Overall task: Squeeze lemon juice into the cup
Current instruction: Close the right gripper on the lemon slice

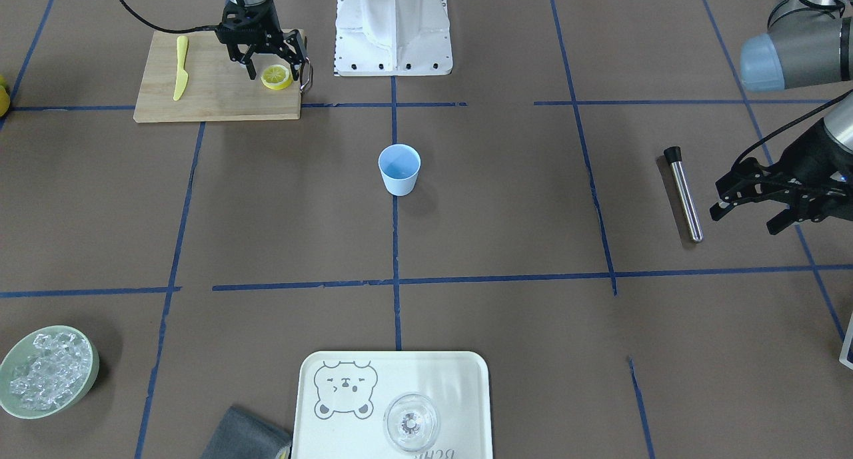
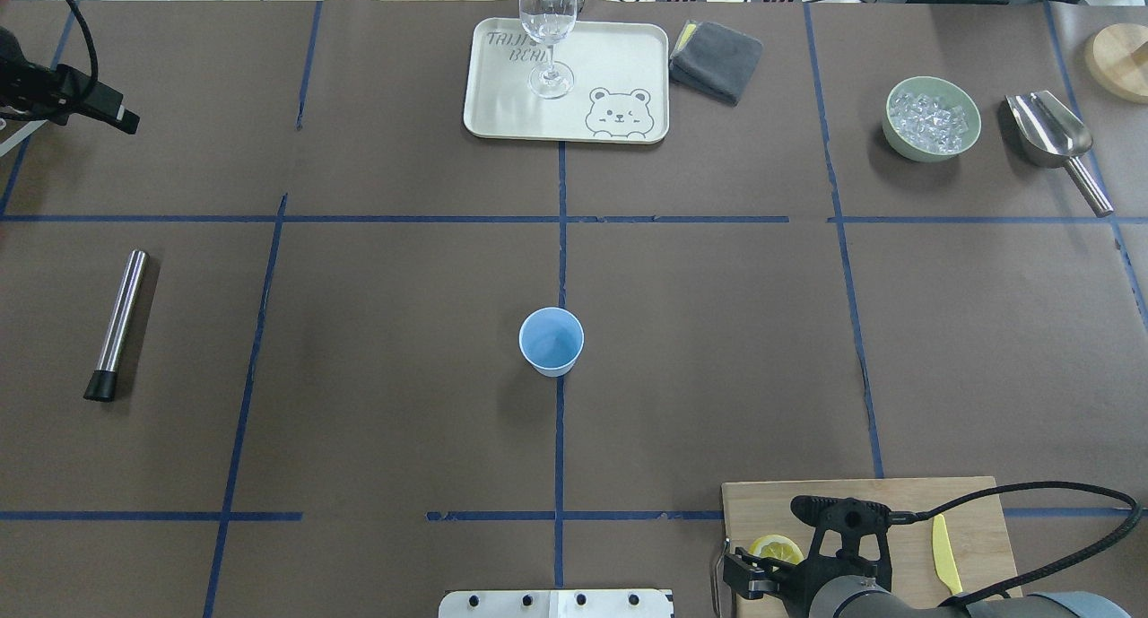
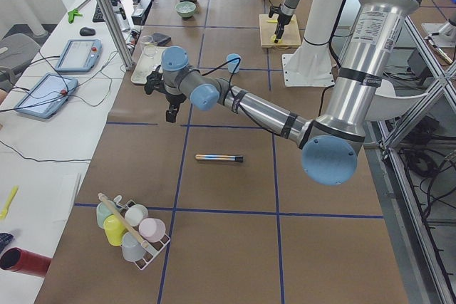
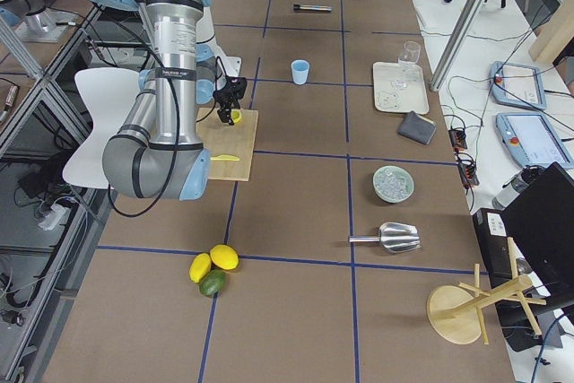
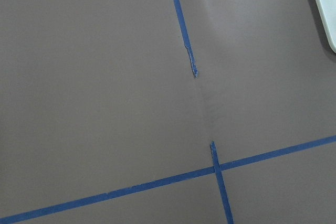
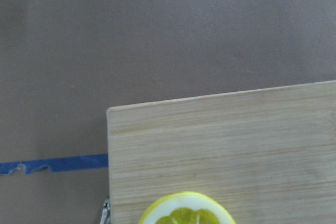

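A lemon slice (image 1: 276, 77) with yellow rind lies flat on the wooden cutting board (image 1: 200, 102); its top edge shows in the right wrist view (image 6: 187, 211). Only one slice shows. My right gripper (image 1: 270, 66) hangs just above it, open, with one finger on each side of the slice. The light-blue cup (image 1: 400, 169) stands upright at the table's centre, also in the overhead view (image 2: 551, 340), far from both grippers. My left gripper (image 1: 745, 220) is open and empty, held above the table beside a metal rod.
A yellow knife (image 1: 180, 66) lies on the board's other end. A steel rod with a black cap (image 1: 683, 192) lies near the left gripper. A tray (image 1: 400, 372) holds a clear glass (image 1: 412, 422). A green ice bowl (image 1: 46, 372), grey cloth (image 1: 246, 436) and scoop (image 2: 1049, 134) stand at the far side.
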Motion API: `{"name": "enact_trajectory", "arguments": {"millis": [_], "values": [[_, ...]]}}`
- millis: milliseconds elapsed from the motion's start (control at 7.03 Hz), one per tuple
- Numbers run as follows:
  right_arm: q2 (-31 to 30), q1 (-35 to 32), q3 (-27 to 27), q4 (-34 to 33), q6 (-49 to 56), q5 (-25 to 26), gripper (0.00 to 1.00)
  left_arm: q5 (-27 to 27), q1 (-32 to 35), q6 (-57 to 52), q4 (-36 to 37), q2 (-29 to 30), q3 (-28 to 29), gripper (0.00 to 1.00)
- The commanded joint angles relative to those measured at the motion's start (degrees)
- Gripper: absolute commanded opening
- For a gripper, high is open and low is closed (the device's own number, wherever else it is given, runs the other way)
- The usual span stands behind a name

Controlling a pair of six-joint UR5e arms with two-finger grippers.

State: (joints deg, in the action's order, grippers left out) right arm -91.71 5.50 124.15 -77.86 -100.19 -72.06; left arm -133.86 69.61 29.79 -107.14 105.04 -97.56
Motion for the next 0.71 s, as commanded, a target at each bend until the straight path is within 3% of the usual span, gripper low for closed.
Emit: {"name": "enact_trajectory", "arguments": {"millis": [0, 285, 569], "values": [[0.2, -0.1, 0.0, 0.0, 0.0, 0.0, 0.92, 0.0, 0.0, 0.0, 0.0, 0.0, 0.0, 1.00], [0.3, -0.1, 0.5, 0.0, 0.0, 0.0, 0.75, 0.0, 0.0, 0.0, 0.0, 0.1, 0.0, 1.00], [0.3, -0.3, 0.7, 0.0, 0.0, 0.0, 0.64, 0.0, 0.0, 0.1, 0.0, 0.1, 0.0, 1.00]]}}
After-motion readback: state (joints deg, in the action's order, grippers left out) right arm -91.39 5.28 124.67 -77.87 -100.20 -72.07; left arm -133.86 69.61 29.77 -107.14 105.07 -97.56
